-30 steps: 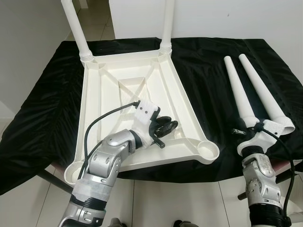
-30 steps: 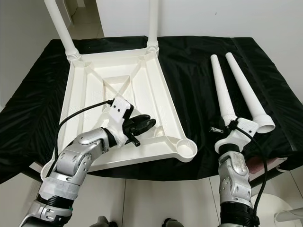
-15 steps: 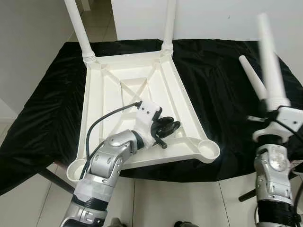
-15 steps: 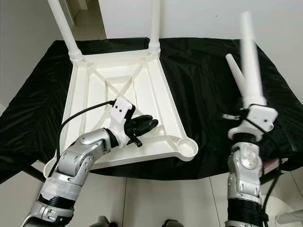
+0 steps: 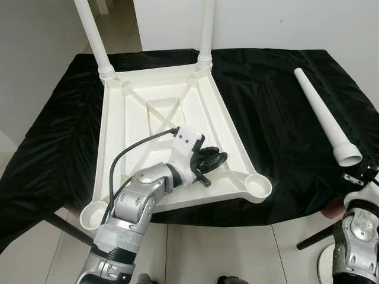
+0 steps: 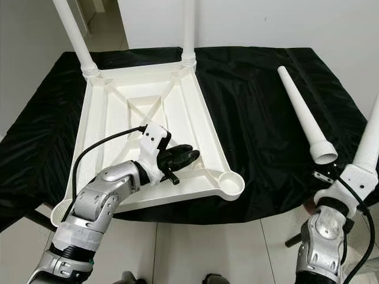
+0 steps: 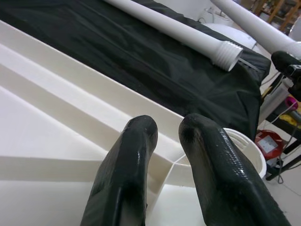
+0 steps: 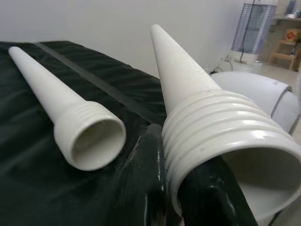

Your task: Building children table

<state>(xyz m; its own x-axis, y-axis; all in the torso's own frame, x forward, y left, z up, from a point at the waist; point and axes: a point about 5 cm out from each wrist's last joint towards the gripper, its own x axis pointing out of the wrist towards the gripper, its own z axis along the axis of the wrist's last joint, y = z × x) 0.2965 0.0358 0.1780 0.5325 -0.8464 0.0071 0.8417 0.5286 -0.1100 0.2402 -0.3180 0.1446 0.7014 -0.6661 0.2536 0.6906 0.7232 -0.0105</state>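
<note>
Table (image 5: 272,89): black-draped, bearing upturned tabletop (image 5: 172,118).
Left gripper (image 5: 214,161): over tabletop's near rim, released.
Right gripper (image 8: 181,197): right of tabletop, grasping leg (image 6: 372,142).

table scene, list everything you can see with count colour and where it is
table top: 1, white, upside down on the left half of the black cloth
fitted legs: 2, white, standing up from the table top's two far corners
empty sockets: 2, white, at the table top's two near corners
loose leg: 1, white, lying on the cloth at the right, threaded end nearest
held leg: 1, white, lifted off the cloth at the right edge
cloth: 1, black, covering the work surface
left gripper: black fingers over the table top's near right rib
right gripper: black fingers shut on the held leg's threaded end
</note>
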